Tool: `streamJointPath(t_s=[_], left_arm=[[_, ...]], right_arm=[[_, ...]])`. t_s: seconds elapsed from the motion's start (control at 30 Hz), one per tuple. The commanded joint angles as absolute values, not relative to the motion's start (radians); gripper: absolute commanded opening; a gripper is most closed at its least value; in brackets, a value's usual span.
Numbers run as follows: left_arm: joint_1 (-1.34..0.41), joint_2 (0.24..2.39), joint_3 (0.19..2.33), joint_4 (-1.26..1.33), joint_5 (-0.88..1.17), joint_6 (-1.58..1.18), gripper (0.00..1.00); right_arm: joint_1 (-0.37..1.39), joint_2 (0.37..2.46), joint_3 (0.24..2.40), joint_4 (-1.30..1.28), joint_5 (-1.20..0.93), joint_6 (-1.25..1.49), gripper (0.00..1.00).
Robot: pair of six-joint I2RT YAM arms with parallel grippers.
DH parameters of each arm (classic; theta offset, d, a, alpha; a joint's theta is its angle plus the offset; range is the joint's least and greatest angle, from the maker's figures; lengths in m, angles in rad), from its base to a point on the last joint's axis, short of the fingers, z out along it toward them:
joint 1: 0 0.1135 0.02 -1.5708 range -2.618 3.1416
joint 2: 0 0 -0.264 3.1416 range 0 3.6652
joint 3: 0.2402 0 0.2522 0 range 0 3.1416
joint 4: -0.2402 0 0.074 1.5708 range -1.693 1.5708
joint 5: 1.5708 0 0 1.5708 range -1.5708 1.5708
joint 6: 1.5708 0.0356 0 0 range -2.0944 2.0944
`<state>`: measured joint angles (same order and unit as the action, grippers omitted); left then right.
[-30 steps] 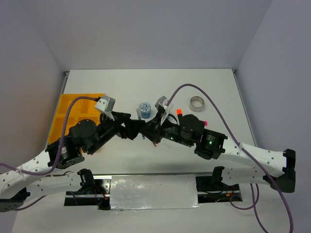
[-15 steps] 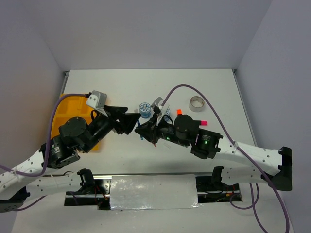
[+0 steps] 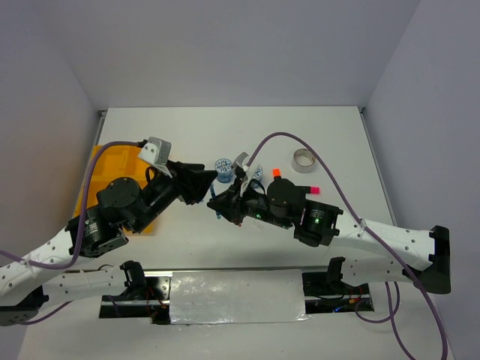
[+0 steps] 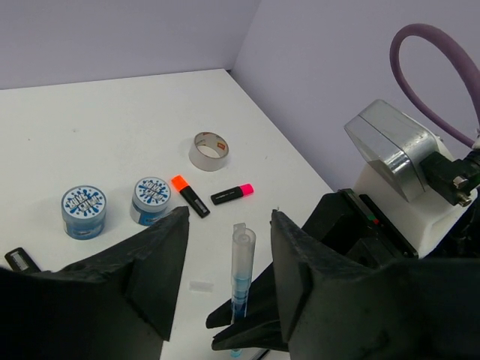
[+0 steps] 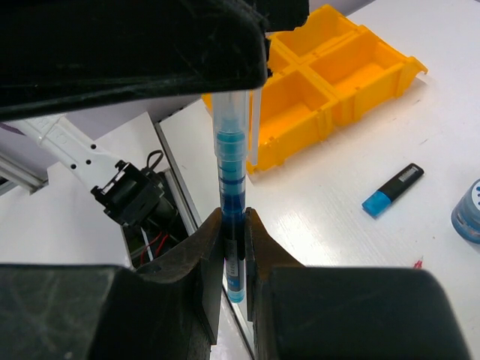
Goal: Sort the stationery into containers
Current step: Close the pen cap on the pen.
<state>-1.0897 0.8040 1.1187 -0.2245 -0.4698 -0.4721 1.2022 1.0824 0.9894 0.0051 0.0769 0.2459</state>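
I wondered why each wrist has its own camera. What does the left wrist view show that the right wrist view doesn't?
Only left wrist: the tape ring, orange highlighter, pink highlighter and both rolls whole. Only right wrist: the tray, and the blue highlighter whole; a black stub at the left view's edge may be it. Both: the pen, pinched in the right gripper, plus one roll, just an edge in the right wrist view.
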Motion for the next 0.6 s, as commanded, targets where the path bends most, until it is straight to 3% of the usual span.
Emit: streamJointPath(t_s=[0.0,0.17,0.27,0.43,0.5,0.57], left_arm=[[-1.089,0.802,1.124,-0.189,-0.479,-0.462,0.55],[-1.089,0.795,1.097,-0.184,-0.466,-0.471,0.53],[-1.091,0.793,1.086,-0.187,-0.462,-0.472,0.45],[-1.091,0.788,1.075,-0.192,-0.459,-0.476,0.49],[-1.089,0.785,1.075,-0.193,-0.456,-0.474,0.27],[-1.089,0.784,1.08,-0.195,-0.46,-0.476,0.12]], right_arm=[[1.21,1.071,1.029,0.018,0.104,0.248,0.0],[1.212,1.081,1.042,0.008,0.129,0.256,0.0],[1.212,1.081,1.046,0.008,0.137,0.264,0.0],[1.21,1.078,1.055,0.008,0.137,0.267,0.0],[1.21,1.078,1.055,0.008,0.137,0.267,0.0],[1.21,1.081,1.054,0.008,0.133,0.268,0.0]])
